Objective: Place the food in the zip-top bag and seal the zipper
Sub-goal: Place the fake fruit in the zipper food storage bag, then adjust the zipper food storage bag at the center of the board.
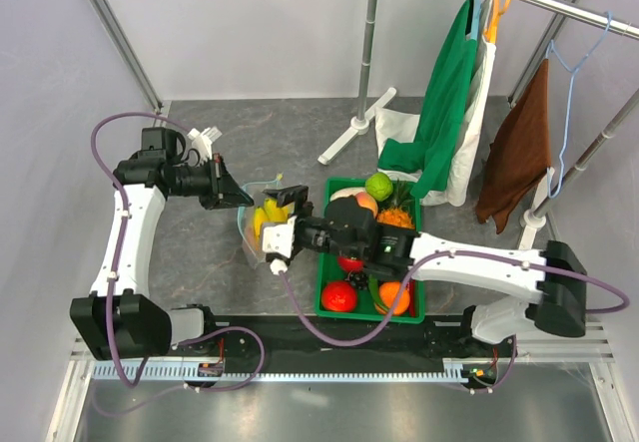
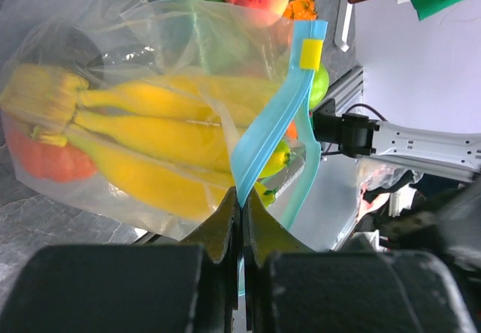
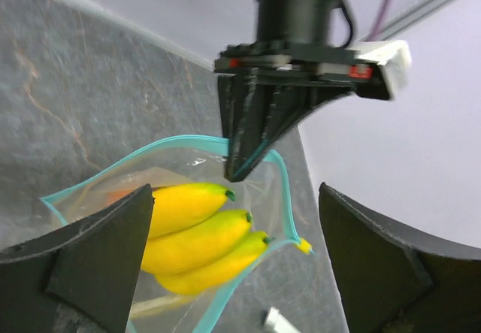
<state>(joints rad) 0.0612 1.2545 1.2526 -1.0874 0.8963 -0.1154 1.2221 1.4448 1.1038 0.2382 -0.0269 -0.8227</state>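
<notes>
The left hand (image 2: 240,198) is clamped on the zipper (image 2: 274,122) of the zip-top bag (image 2: 113,40), beside the green crate (image 1: 320,287). The banana bunch (image 2: 150,145) lies inside the bag. The right hand (image 3: 234,235) hovers spread wide at the mouth. The risk is that the fruit's weight tugs the thin strip free and spills the food.

banana bunch (image 2: 150,145) yellow, tips green; piece (image 2: 41,160) at left orange; bag (image 2: 68,17) clear — zipper (image 2: 272,126) light blue, tab (image 2: 310,53) yellow; crate (image 1: 321,287) lower centre green
</notes>
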